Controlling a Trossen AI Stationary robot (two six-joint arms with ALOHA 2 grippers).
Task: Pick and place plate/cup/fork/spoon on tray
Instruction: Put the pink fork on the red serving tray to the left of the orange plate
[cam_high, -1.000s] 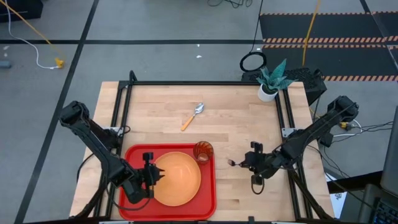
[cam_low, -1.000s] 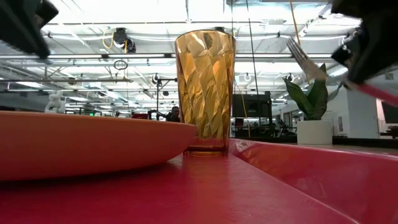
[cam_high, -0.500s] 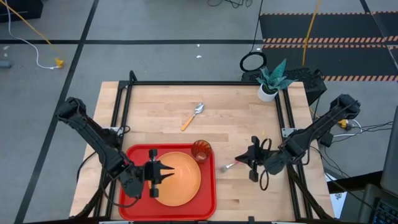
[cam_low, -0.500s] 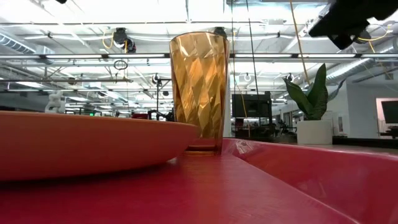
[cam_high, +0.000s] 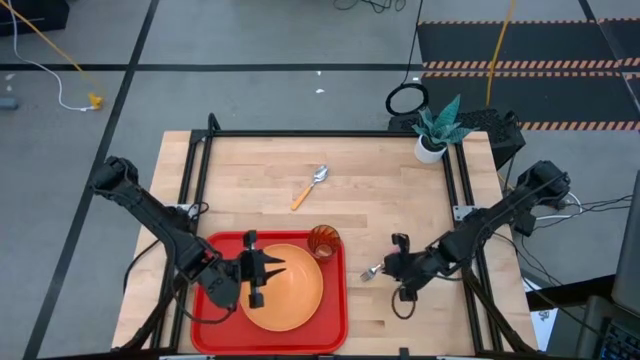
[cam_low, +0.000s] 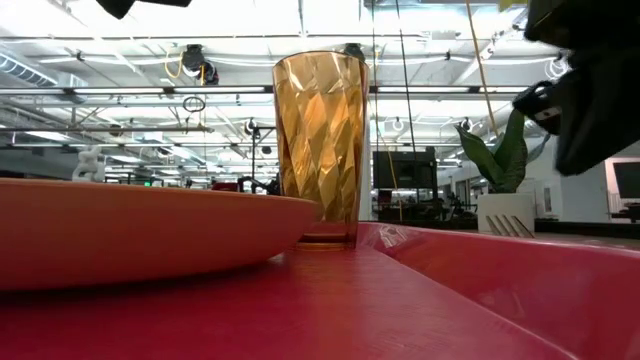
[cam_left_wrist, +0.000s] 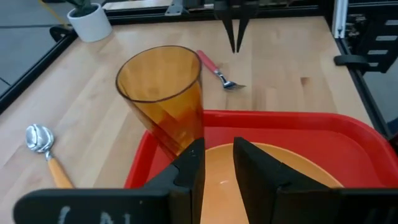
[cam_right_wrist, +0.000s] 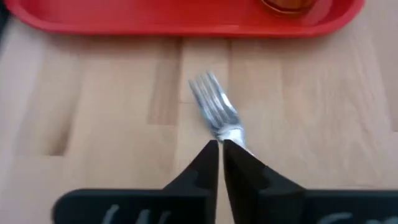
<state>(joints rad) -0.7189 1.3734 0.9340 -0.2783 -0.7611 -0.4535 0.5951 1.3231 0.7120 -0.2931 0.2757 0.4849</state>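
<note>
Fingers (cam_right_wrist: 211, 163) of the right arm nearly closed in the air above the fork (cam_right_wrist: 214, 114).

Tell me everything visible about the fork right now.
The fork is small, with silver metal tines and a pink-red handle. It lies flat on the wooden table, just off the tray on the cup's side, tines toward the tray. The right gripper is nearly shut in the air above it, not gripping it.

tray (cam_left_wrist: 348, 134): I see glossy red plastic
cup (cam_left_wrist: 163, 93): faceted translucent plastic
fork (cam_right_wrist: 216, 113): shiny metal tines
table (cam_high: 360, 190): matt pale wood
</note>
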